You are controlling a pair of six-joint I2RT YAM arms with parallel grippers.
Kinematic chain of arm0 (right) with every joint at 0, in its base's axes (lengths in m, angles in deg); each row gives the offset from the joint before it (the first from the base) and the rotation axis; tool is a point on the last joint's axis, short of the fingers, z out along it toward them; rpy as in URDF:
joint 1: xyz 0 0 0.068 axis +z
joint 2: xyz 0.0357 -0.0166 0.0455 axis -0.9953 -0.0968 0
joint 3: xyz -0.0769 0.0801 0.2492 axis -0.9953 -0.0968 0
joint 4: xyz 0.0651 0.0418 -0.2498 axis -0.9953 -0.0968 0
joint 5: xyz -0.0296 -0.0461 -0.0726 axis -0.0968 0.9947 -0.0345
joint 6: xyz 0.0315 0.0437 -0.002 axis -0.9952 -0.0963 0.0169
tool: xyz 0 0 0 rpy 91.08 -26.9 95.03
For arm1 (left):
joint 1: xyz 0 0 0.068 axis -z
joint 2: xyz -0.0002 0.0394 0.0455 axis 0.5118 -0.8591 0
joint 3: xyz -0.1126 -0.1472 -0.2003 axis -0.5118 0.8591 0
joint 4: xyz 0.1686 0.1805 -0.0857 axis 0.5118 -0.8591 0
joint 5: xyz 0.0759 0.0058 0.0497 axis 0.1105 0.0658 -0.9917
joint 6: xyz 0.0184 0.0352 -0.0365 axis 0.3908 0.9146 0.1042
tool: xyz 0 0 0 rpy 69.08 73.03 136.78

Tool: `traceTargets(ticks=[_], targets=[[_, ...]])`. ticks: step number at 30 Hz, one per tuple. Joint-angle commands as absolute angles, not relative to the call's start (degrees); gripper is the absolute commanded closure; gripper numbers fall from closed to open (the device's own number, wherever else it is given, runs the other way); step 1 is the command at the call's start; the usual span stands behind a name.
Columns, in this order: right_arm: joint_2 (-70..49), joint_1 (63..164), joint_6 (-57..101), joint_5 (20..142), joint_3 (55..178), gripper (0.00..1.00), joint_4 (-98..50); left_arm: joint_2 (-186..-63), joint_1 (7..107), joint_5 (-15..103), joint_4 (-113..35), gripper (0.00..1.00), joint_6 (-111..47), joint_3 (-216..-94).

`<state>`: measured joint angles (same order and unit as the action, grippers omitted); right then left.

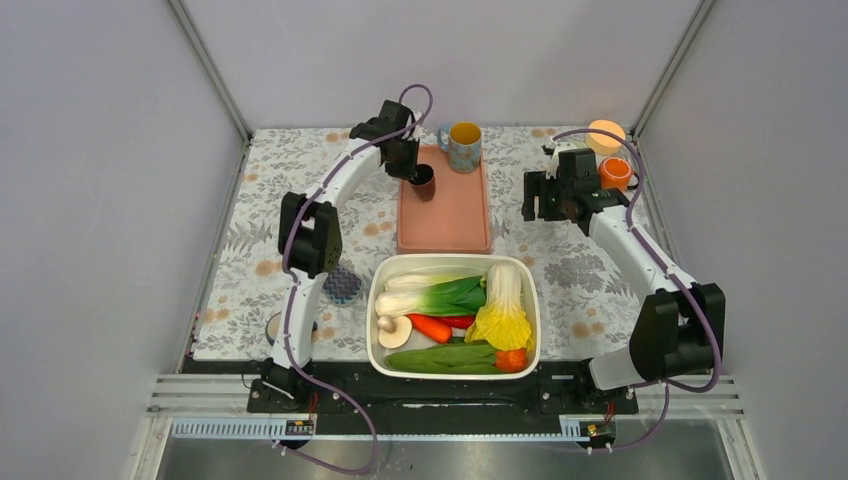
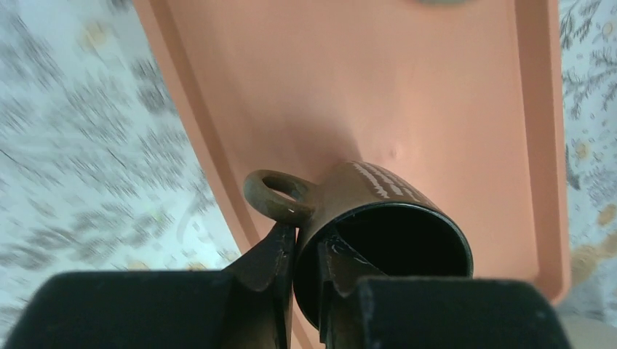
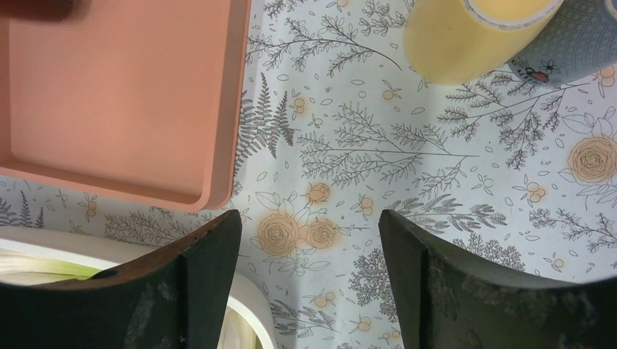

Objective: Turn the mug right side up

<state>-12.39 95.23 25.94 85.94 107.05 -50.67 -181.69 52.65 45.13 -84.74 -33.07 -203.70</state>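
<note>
Mug (image 2: 378, 190) clamped by its rim in my left gripper (image 2: 309, 238) near far table edge, mouth looks nearly up, only setdown left; right gripper (image 3: 309, 222) spread, empty.

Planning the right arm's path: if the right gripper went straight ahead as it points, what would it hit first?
Probably the bare floral tablecloth: the open right gripper points down at it, just beside the pink tray. Depth is unclear.

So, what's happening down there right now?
Left gripper shut on brown mug at rim, tilted over pink tray. Right gripper open, apart. Floral mug at tray's far end.
</note>
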Motion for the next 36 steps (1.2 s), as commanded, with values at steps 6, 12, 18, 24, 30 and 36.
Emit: traceTargets(ticks=[6,12,18,24,30,36], targets=[[-9.9,95.0,26.2,83.9,106.7,0.22,-48.2,-187.8,52.6,34.4,-80.5,1.0,-9.9,-221.0],[-10.3,95.0,26.2,83.9,106.5,0.22,-48.3,-190.6,52.7,34.2,-76.6,1.0,-5.7,-224.1],[-10.2,95.0,26.2,83.9,105.9,0.22,-48.3,-192.7,52.6,34.8,-75.7,1.0,-6.5,-223.6],[-10.2,95.0,26.2,83.8,105.9,0.22,-48.4,-194.1,52.4,35.3,-74.8,0.97,-8.2,-223.5],[-9.9,95.0,26.4,82.9,105.7,0.22,-48.3,-193.8,52.4,35.6,-74.0,0.64,-8.5,-223.4],[-10.0,95.0,26.4,81.8,105.9,0.22,-48.3,-194.3,52.3,34.5,-71.9,0.43,-9.3,-223.4]])
